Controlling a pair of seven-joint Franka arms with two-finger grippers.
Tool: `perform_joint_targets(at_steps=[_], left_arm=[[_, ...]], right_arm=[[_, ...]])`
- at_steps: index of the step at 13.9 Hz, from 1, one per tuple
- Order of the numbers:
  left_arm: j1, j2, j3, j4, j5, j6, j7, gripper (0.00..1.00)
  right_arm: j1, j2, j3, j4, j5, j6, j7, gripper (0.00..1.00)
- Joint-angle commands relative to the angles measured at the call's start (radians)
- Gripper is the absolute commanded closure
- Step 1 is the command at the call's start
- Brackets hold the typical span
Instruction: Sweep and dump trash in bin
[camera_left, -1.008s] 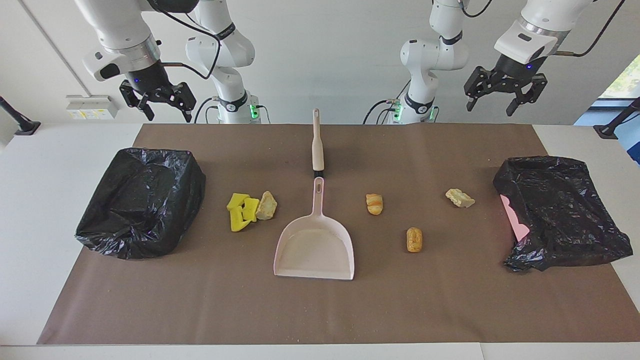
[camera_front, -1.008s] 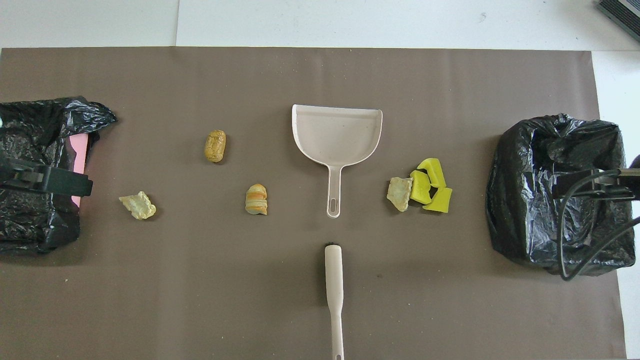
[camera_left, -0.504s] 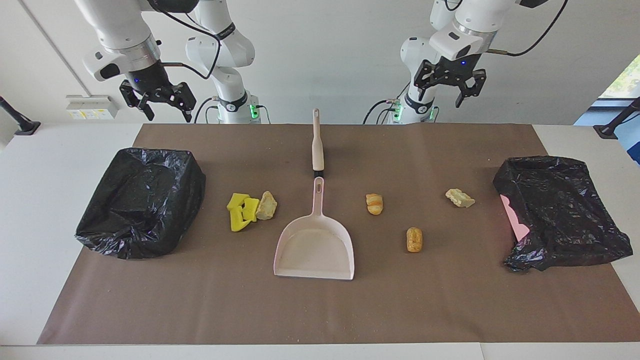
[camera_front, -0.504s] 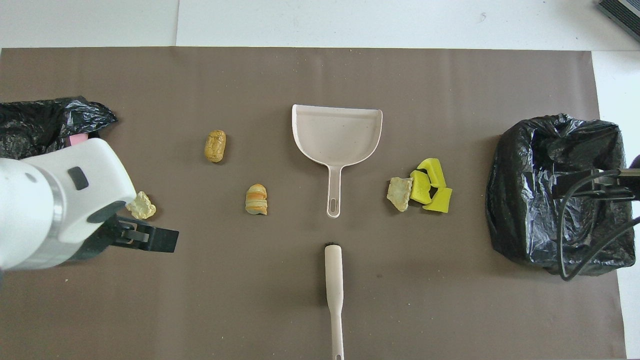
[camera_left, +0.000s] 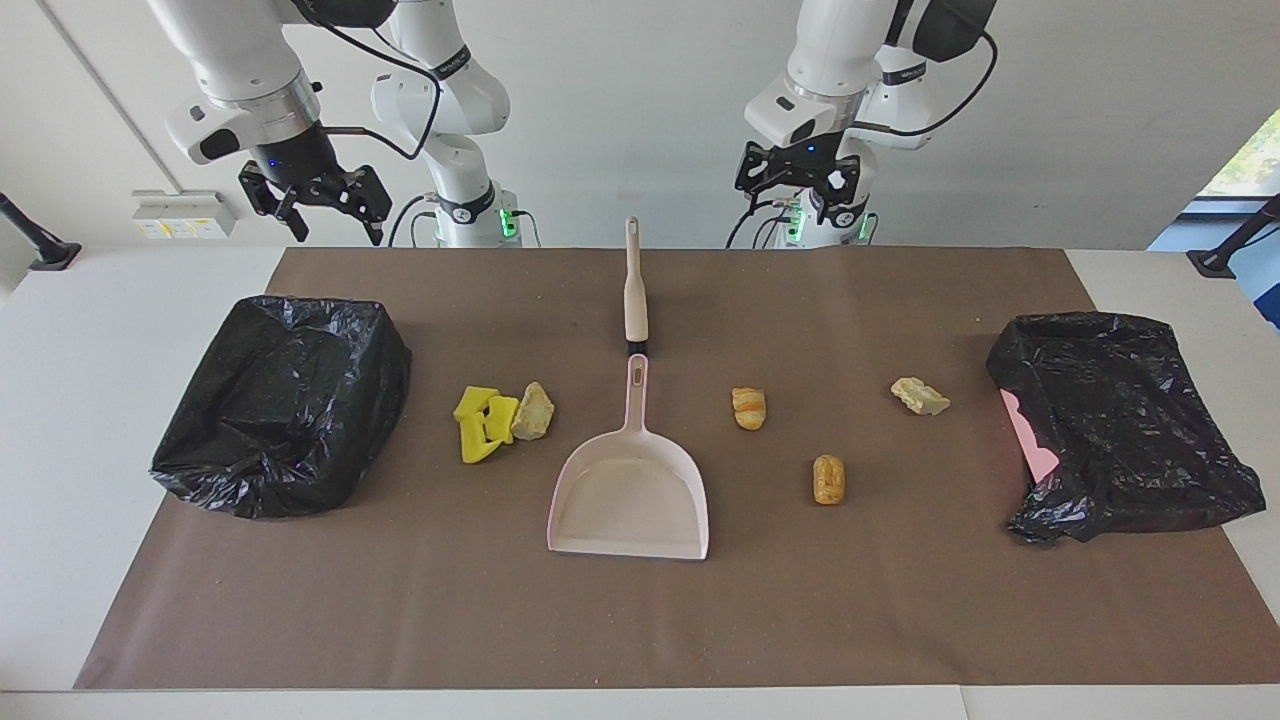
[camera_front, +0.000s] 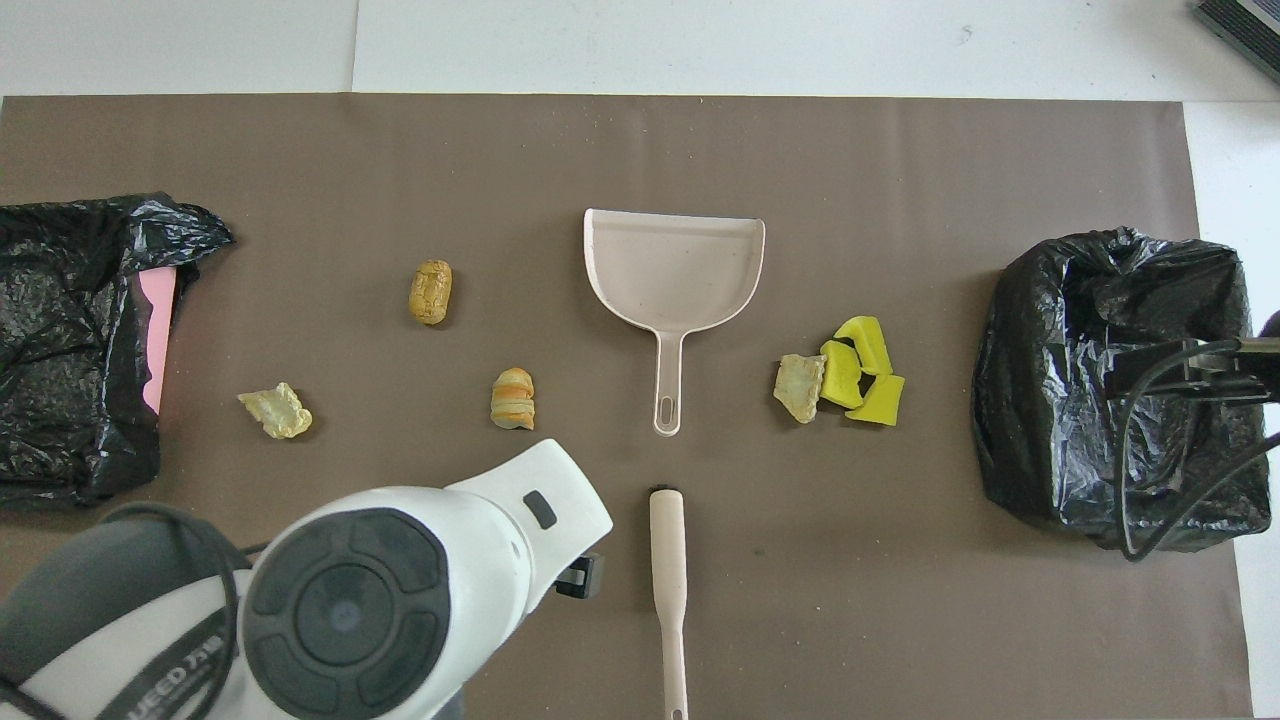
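The beige dustpan (camera_left: 630, 490) (camera_front: 675, 270) lies flat mid-mat, its handle toward the robots. The beige brush (camera_left: 634, 290) (camera_front: 668, 560) lies in line with it, nearer the robots. Trash lies on the mat: yellow wedges (camera_left: 482, 420) (camera_front: 860, 370) with a beige chunk (camera_left: 533, 411), two bread-like pieces (camera_left: 748, 408) (camera_left: 828, 478) and a pale chunk (camera_left: 920, 396). My left gripper (camera_left: 797, 185) is open and empty, raised beside the brush handle; one fingertip (camera_front: 582, 577) shows in the overhead view. My right gripper (camera_left: 318, 205) waits open, raised.
Two bins lined with black bags stand on the brown mat, one (camera_left: 285, 400) (camera_front: 1120, 380) at the right arm's end, one (camera_left: 1120, 420) (camera_front: 70, 340) at the left arm's end with pink showing. The left arm covers the overhead view's lower corner.
My left arm has swung from over the bin at its end of the table to the middle, beside the brush handle. The right arm and all objects have not moved.
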Motion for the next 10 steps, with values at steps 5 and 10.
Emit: perform_joint_targets(at_steps=[5,10], left_arm=[[-0.244,0.033,0.021,-0.230,-0.004,0.271,-0.245,0.00],[-0.364,0.127,0.021,-0.318,-0.004,0.492,-0.366,0.00]], right_arm=[[-0.012,-0.024,0.004,-0.024,0.005,-0.010,-0.032,0.00],[-0.012,-0.025,0.004,-0.030,0.005,-0.011,-0.032,0.00]])
